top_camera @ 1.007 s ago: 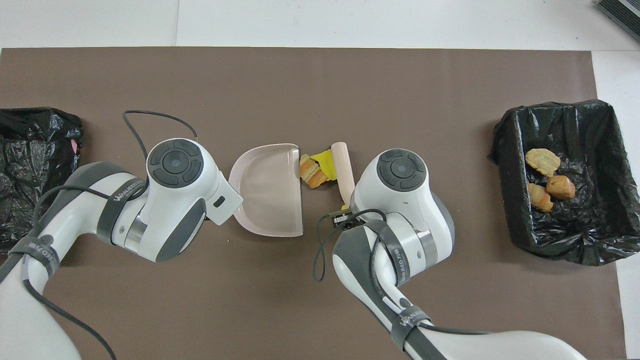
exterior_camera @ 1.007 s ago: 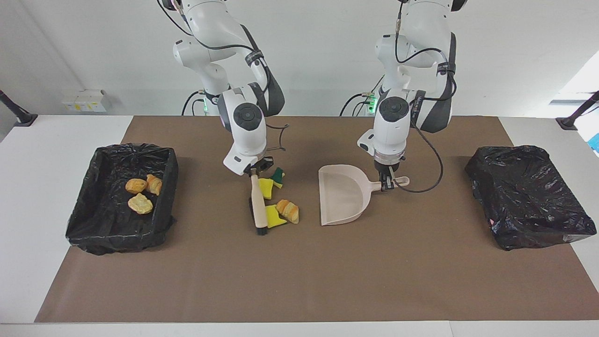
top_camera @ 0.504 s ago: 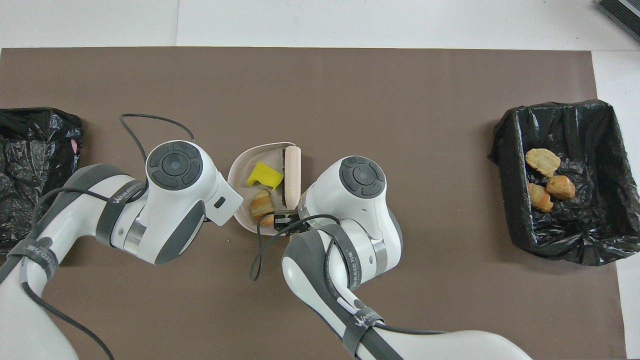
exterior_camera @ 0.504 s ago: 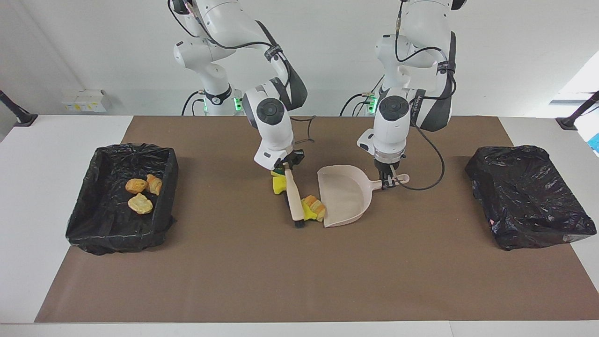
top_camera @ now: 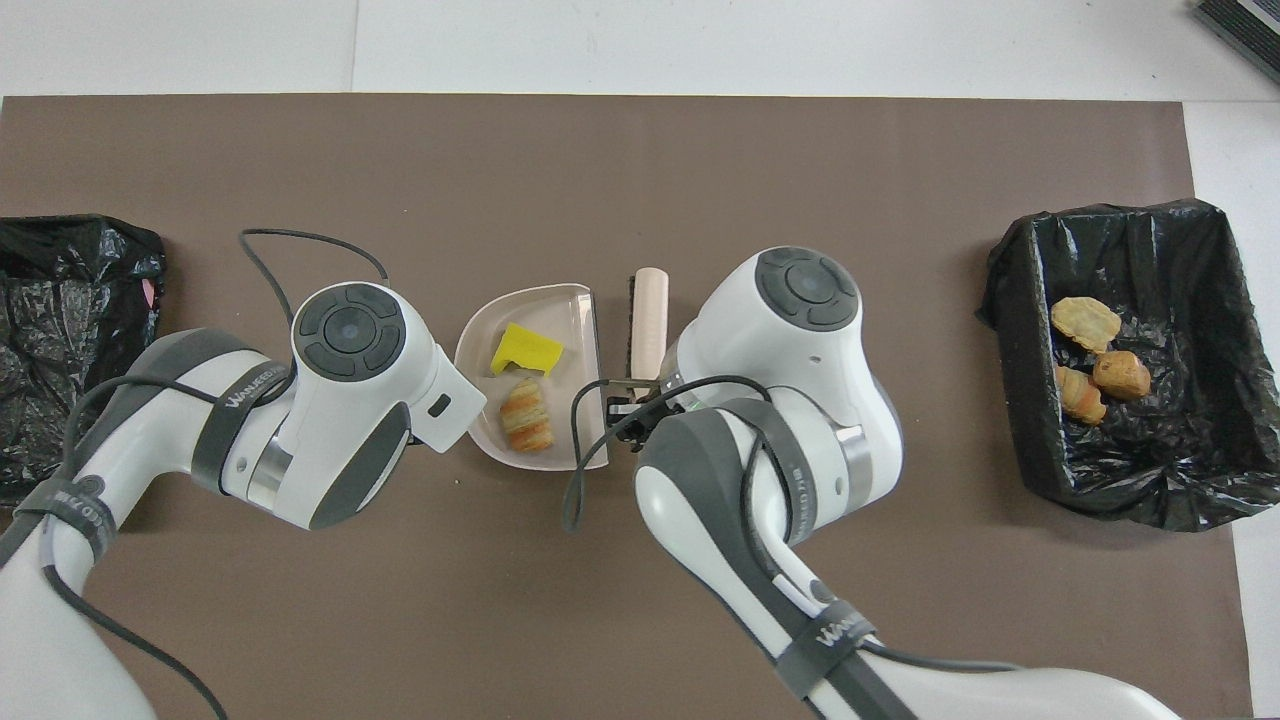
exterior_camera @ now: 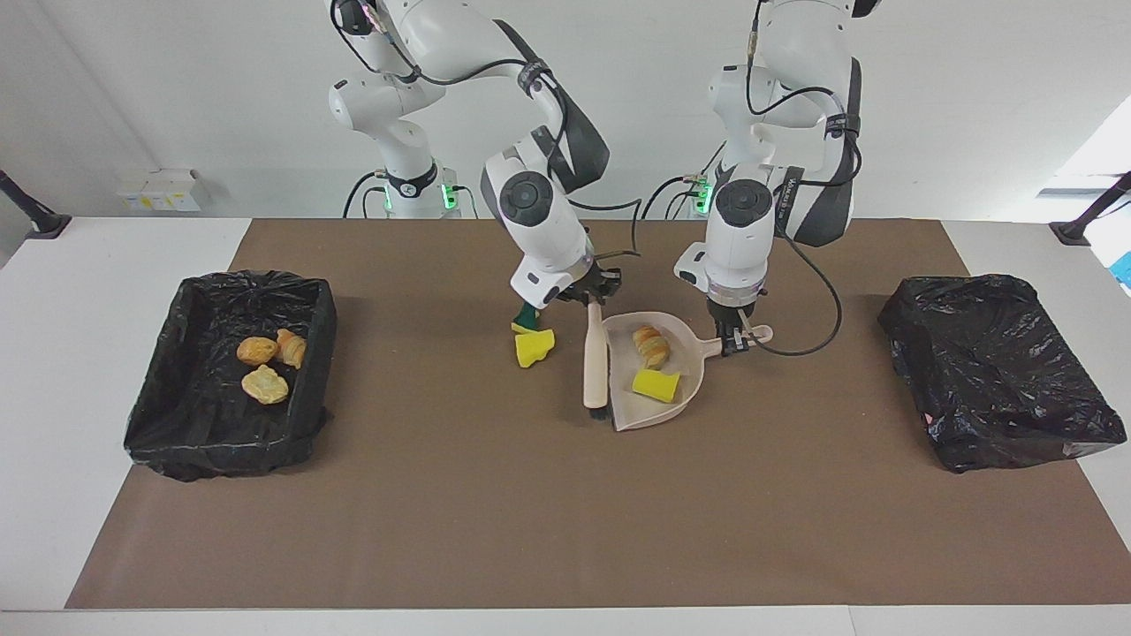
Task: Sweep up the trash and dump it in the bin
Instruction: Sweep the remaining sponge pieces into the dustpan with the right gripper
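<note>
— Beige plastic dustpan (exterior_camera: 686, 389): who holds it?
— Left gripper (exterior_camera: 732, 343), bent straight down, clamped on its handle. Right gripper (exterior_camera: 594, 299), wrist tilted toward the pan, grips the beige hand brush with black bristles (exterior_camera: 595, 365) at the pan's mouth.
— Inside the pan?
— One golden-brown pastry piece (exterior_camera: 651, 345) and one yellow sponge chunk (exterior_camera: 656, 385).
— Other trash?
— Two sponge chunks (exterior_camera: 534, 343) on the brown mat (exterior_camera: 530, 512), beside the brush toward the right arm's end. Three pastries (exterior_camera: 265, 362) lie in the open black-lined bin (exterior_camera: 314, 353); the black-bagged bin (exterior_camera: 998, 380) at the left arm's end hides its contents.

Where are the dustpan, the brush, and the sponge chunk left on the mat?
dustpan (exterior_camera: 685, 399): facing view, bare pan floor.
brush (exterior_camera: 595, 362): facing view, middle of its beige handle.
sponge chunk (exterior_camera: 535, 348): facing view, yellow top face.
</note>
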Tool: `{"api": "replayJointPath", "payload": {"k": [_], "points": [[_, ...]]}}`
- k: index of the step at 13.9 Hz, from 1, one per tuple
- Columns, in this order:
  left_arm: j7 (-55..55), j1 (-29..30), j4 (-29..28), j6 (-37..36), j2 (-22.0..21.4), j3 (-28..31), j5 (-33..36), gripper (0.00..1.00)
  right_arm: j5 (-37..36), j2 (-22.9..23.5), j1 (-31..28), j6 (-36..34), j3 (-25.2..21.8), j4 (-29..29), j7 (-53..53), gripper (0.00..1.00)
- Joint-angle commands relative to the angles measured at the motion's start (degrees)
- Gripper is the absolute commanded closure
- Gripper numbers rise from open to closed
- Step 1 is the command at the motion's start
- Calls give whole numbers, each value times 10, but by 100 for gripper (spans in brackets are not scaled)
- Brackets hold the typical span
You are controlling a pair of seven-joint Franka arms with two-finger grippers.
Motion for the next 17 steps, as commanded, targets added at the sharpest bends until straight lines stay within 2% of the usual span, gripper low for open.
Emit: {"api": "replayJointPath", "payload": {"k": [1,4,7,10,12,13,14,17], "points": [[-17,-9,-25,7,-17,5,15,100,-42,-43,-36,-67,5,-15,77,100],[-15,-14,-33,6,-24,5,15,100,-72,-72,-37,-101,8,-55,203,100],[-14,-17,-39,6,-27,5,16,100,-71,-128,-23,-98,11,-142,308,100],[-15,-26,-43,6,-32,5,50,100,-65,-186,-8,-63,12,-241,362,100],[-15,-29,-45,7,-32,5,56,100,-61,-245,12,19,12,-348,368,100],[-16,-30,-45,7,-33,5,60,100,-61,-254,24,49,12,-378,367,100],[-16,-32,-47,7,-33,5,60,100,-61,-246,38,73,12,-383,368,100],[-16,-32,-55,13,-39,5,60,100,-58,-195,64,146,12,-383,372,100]]}}
